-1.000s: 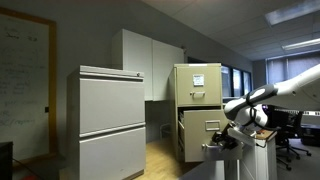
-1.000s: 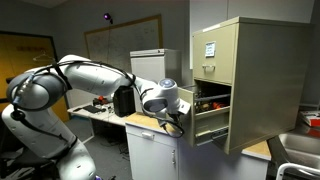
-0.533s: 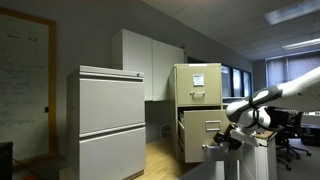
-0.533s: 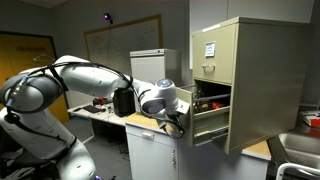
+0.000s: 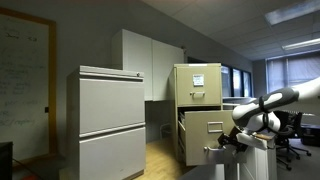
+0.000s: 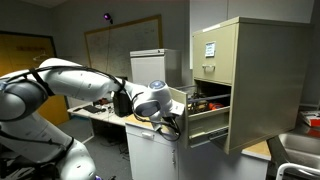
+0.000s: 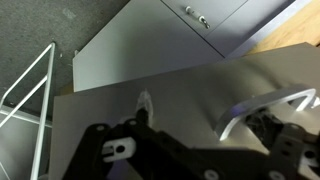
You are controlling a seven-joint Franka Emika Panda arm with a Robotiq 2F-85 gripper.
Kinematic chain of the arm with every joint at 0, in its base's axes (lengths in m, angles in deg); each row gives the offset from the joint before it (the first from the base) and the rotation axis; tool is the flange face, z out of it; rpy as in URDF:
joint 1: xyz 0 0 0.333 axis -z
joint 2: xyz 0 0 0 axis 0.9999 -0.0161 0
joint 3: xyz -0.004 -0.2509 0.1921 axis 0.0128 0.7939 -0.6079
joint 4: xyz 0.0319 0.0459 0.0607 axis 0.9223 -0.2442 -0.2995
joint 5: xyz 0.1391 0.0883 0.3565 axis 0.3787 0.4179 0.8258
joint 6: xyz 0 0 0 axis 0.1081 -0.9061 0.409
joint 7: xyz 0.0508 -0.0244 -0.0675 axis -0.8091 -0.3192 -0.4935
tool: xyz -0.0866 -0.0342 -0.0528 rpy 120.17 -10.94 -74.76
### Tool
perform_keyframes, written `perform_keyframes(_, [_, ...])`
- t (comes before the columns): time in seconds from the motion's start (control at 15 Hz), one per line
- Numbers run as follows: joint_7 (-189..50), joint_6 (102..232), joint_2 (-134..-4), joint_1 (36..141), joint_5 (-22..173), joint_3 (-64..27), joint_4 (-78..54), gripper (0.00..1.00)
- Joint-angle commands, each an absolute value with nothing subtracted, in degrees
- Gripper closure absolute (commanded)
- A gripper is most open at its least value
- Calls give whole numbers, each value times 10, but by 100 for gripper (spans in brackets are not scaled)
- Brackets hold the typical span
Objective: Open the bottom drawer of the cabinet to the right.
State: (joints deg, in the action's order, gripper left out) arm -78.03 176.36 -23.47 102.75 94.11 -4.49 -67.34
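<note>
The hand [image 7: 190,160] is seen in the wrist view only as a dark mass cut off by the lower edge, and how far its fingers are parted, or whether anything is held, cannot be told. A flat pale surface [image 7: 130,95] with a small white mark is seen just ahead of it; what it belongs to cannot be made out. In an exterior view the hand [image 6: 173,122] is placed just beside the front of the bottom drawer [image 6: 207,123], which stands open from the cabinet [image 6: 265,80]; contact cannot be confirmed. The drawer's dim contents are blurred. One arm [image 6: 85,82] is counted. Two drawers are shown in the cabinet, the upper drawer [image 6: 212,50] bearing white papers [image 6: 209,47]. Further off, a grey cabinet [image 5: 112,120] with two drawer fronts is set well apart from the beige one [image 5: 197,90], with white wall cupboards [image 5: 150,62] behind them.
</note>
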Motion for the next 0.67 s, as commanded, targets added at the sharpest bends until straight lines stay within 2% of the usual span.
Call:
perform_keyframes(0.0, [-815,1757,-166,1012,927,-53,-690,0])
perform_keyframes(0.6, [-768,1793,-106,989,899,-120,-678,0])
